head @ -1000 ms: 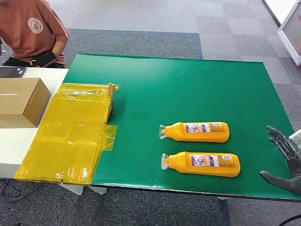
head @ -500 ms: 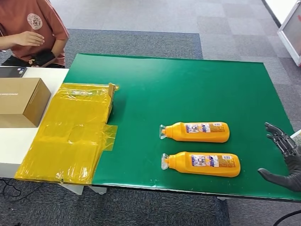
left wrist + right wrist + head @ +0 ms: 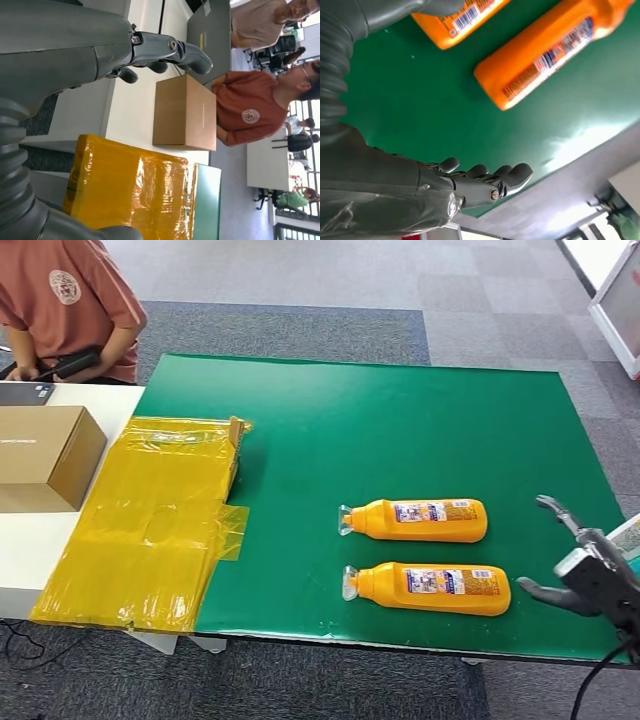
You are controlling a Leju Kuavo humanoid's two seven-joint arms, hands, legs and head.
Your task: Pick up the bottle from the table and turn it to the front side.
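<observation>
Grey carpet tiles [image 3: 302,280] surround the green tabletop [image 3: 362,420] before us. Two orange bottles lie on their sides, caps toward our left: the near bottle [image 3: 430,588] close to the front edge, the far bottle [image 3: 419,520] just behind it, apart. Our right hand [image 3: 585,570] hovers near the near bottle's base, fingers [image 3: 508,177] spread wide, holding nothing. Our left hand [image 3: 113,45] hangs with fingers apart. At our left sit a yellow-wrapped package [image 3: 158,520] and a cardboard box [image 3: 45,455], with a person [image 3: 68,300] behind them.
</observation>
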